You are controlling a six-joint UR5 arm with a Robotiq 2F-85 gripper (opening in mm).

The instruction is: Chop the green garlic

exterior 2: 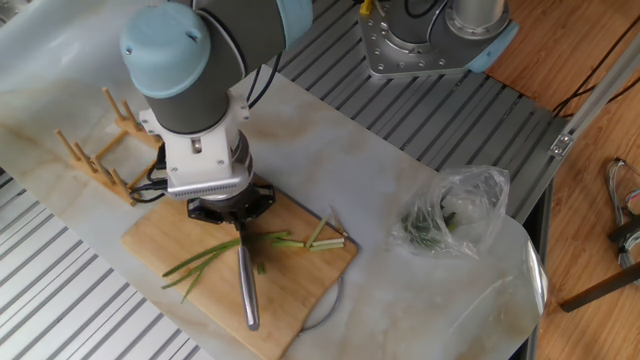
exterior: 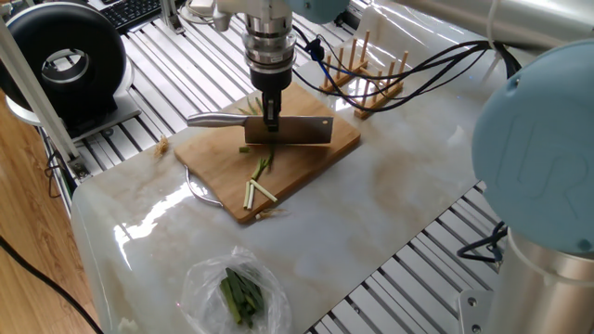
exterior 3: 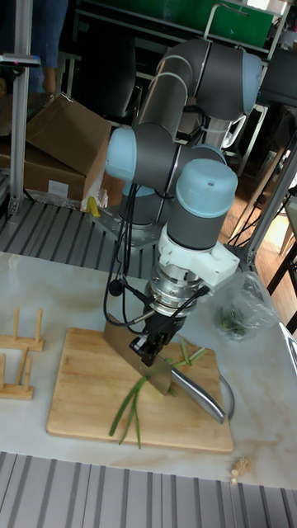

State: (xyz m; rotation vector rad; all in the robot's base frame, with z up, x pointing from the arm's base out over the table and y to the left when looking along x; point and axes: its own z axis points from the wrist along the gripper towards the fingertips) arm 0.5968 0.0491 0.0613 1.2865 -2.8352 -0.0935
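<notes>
My gripper (exterior: 270, 118) is shut on the spine of a steel cleaver (exterior: 290, 131) and holds it edge-down across the green garlic (exterior 2: 205, 258) on the bamboo cutting board (exterior: 320, 156). In the other fixed view the gripper (exterior 2: 239, 228) stands over the stalk, and the knife handle (exterior 2: 246, 292) points toward the board's near edge. Green leafy tips (exterior 3: 130, 410) splay out on one side of the blade (exterior 3: 139, 358). Short cut sticks (exterior 2: 322, 239) lie on the other side, near the board's corner (exterior: 259, 191).
A clear plastic bag of dark green leaves (exterior 2: 452, 214) lies on the marble top away from the board (exterior: 238, 295). A wooden peg rack (exterior: 364, 67) stands behind the board. A black round device (exterior: 63, 63) sits at the table's far left corner.
</notes>
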